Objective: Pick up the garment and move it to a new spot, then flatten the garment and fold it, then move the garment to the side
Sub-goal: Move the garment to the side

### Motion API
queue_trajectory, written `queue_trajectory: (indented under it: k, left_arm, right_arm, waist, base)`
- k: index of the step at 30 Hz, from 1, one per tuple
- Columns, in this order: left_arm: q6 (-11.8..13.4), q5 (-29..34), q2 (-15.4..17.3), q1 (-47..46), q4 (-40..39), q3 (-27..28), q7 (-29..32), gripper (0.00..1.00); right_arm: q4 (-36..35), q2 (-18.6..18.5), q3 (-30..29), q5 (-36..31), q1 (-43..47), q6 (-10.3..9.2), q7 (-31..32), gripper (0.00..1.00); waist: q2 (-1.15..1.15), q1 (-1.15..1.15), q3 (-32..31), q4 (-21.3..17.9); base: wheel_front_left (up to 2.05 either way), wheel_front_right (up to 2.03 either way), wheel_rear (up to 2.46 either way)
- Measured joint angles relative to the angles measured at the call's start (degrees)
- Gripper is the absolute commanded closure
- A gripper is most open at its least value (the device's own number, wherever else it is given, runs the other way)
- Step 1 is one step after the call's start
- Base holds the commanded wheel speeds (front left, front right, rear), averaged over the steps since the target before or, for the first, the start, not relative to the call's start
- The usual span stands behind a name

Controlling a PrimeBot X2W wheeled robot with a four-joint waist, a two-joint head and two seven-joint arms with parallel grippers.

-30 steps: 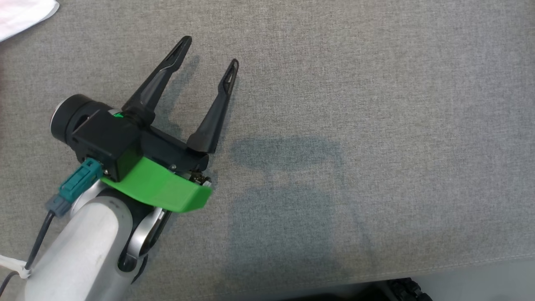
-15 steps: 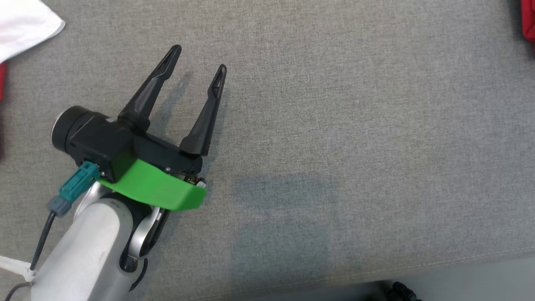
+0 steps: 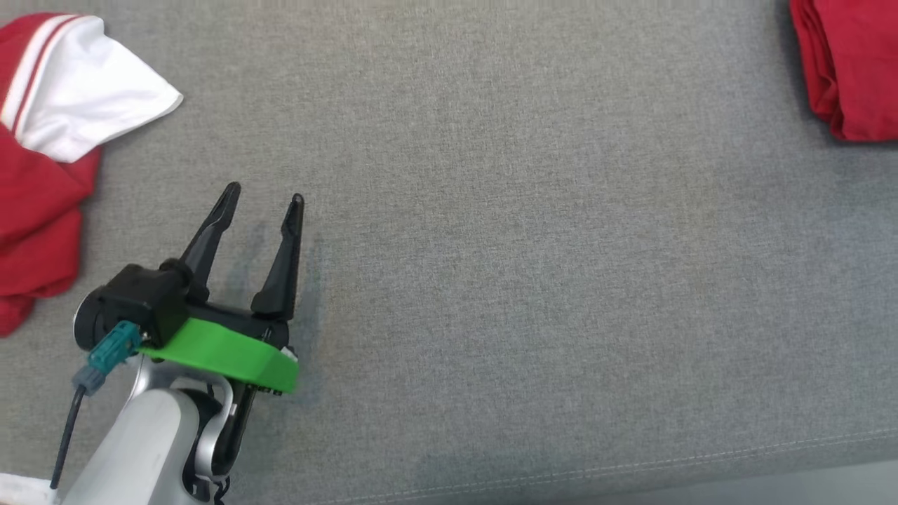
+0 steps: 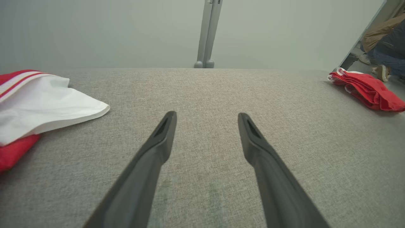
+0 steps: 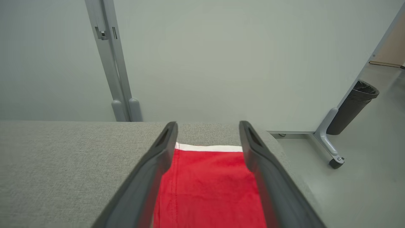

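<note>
Looking down from the head, the left gripper [image 3: 264, 194] sits at the lower left over the grey cloth surface [image 3: 526, 245], its two fingers spread apart with nothing between them. A crumpled garment [image 3: 42, 182], red with a white part and striped trim, lies at the left edge, apart from the fingertips. A folded garment [image 3: 852, 63], also red, lies in the top right corner. Half a second ago the crumpled one showed as little more than a white corner and the folded one as a red sliver. The whole picture has shifted since then, so the camera has turned rather than the clothes. The dark shadow that lay mid-surface is gone, and the gripper now sits lower and further left in the picture.

From the left wrist, the left gripper [image 4: 207, 114] is released, its tips wide above bare cloth. The crumpled garment [image 4: 41, 107] is off to the left and the folded garment [image 4: 367, 90] far to the right, near the surface's edge. A person's legs [image 4: 384, 47] show beyond it.

From the right wrist, the right gripper [image 5: 208, 123] is likewise released. The folded garment [image 5: 208, 186] lies beneath and between its fingers, its white band at the far end. Whether the fingers touch it I cannot tell. A black bin [image 5: 354, 106] stands on the floor beyond.
</note>
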Motion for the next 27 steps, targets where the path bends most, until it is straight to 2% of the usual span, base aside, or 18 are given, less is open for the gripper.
queue_trajectory:
  k: [5, 16, 27]
  left_arm:
    - [0.02, -0.88, -0.09, 2.39, 4.03, 1.27, -2.63, 0.00]
    - [0.03, -1.42, -0.67, 8.68, 11.41, 3.14, -4.49, 0.00]
    - [0.56, -1.46, -0.60, 13.85, 13.69, 6.72, -5.43, 0.00]
  right_arm:
    - [-1.00, 2.88, 0.38, -0.05, 6.14, -1.32, -0.37, 0.00]
    - [-3.76, 10.70, 0.89, -1.29, 21.19, -4.82, -0.56, 0.00]
    - [-9.24, 15.15, -1.36, -6.53, 30.19, -5.59, -0.56, 0.00]
  waist:
    - [0.00, 0.00, -3.85, 1.13]
    - [0.00, 0.00, -12.47, 4.61]
    - [0.00, 0.00, -19.95, 6.17]
  base:
    - [0.00, 0.00, 0.00]
    - [0.00, 0.00, 0.00]
    - [0.00, 0.00, 0.00]
